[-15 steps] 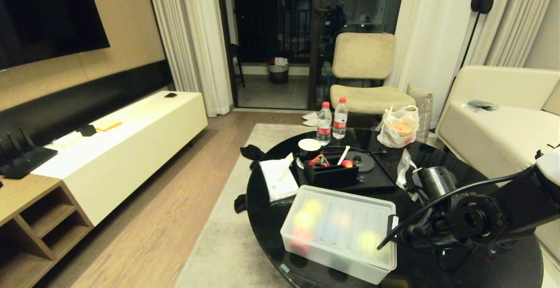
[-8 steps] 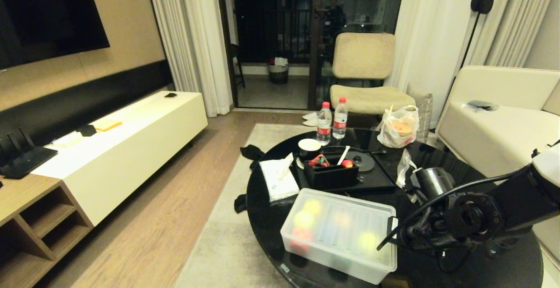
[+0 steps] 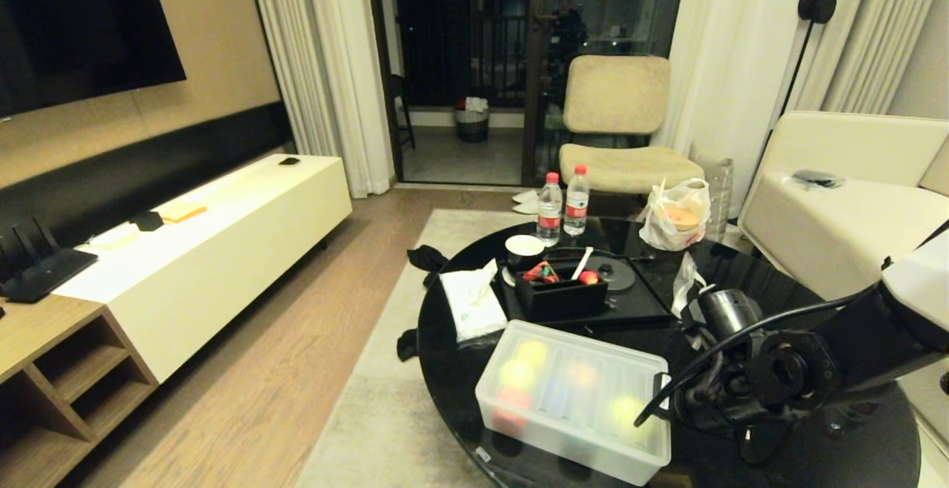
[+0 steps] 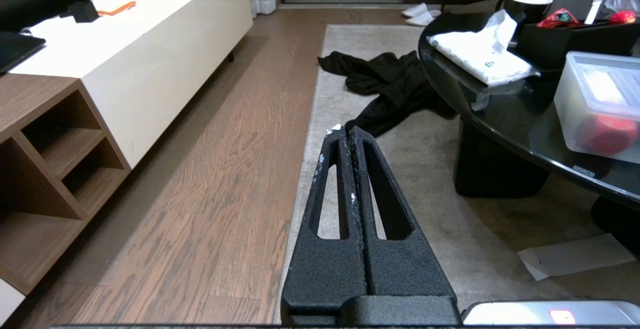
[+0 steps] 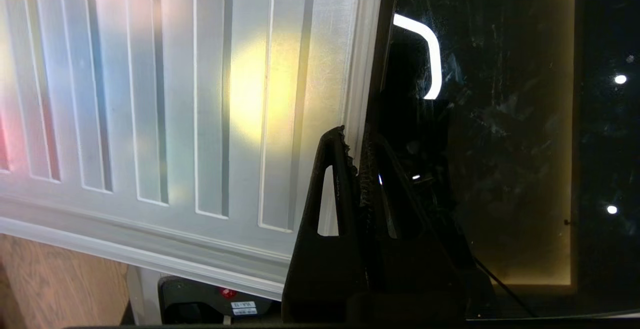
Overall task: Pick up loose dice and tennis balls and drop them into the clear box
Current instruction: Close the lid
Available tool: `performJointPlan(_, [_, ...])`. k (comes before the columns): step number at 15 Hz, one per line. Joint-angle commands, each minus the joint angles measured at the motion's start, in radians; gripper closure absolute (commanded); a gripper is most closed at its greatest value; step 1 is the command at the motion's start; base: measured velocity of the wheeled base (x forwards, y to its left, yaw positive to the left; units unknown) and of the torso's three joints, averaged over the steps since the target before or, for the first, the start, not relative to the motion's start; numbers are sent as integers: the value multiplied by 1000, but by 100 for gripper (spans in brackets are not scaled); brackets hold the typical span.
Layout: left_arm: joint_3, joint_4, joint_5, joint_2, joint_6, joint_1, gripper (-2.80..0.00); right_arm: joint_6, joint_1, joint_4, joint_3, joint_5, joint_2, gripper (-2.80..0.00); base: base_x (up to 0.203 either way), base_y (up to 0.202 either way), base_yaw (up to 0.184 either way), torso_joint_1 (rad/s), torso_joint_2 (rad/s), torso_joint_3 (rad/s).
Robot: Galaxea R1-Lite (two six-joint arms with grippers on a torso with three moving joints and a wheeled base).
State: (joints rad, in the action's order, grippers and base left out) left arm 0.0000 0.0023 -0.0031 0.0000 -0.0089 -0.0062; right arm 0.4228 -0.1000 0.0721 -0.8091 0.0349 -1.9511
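The clear box (image 3: 574,399) sits lidded on the near part of the round black table (image 3: 452,369). Through its ribbed lid (image 5: 175,94) the tennis balls show as blurred yellow-green shapes (image 3: 532,352) (image 3: 517,374) (image 3: 625,410), one of them (image 5: 255,86) close under my right gripper. No dice can be made out. My right gripper (image 5: 352,141) is shut, with its tips on the lid's right-hand rim; whether the rim is pinched I cannot tell. The left gripper (image 4: 345,130) hangs shut and empty over the rug beside the table.
Behind the box stand a black organiser (image 3: 561,295) on a black tray, a tissue pack (image 3: 471,302), a mug, two water bottles (image 3: 549,210) and a plastic bag (image 3: 675,217). Dark clothing (image 4: 390,81) lies on the rug. A sofa flanks the right.
My right arm has sunk a little at the box's right end, and the lid's far right corner now sits slightly lower. Nothing else has moved.
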Motion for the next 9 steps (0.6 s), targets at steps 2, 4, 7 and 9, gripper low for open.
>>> performJointPlan(2, [0, 0, 0, 0, 0, 0, 0, 4, 0, 2, -1, 0, -3, 0, 0, 0, 0, 0, 0, 0])
performJointPlan(4, [0, 0, 0, 0, 0, 0, 0, 1, -1, 2, -1, 0, -2, 0, 0, 0, 0, 0, 0, 0])
performJointPlan(7, [0, 0, 0, 0, 0, 0, 0, -2, 0, 2, 0, 0, -2, 0, 0, 0, 0, 0, 0, 0])
performJointPlan(9, [0, 0, 0, 0, 0, 0, 0, -1, 0, 2, 1, 0, -6, 0, 0, 0, 0, 0, 0, 0])
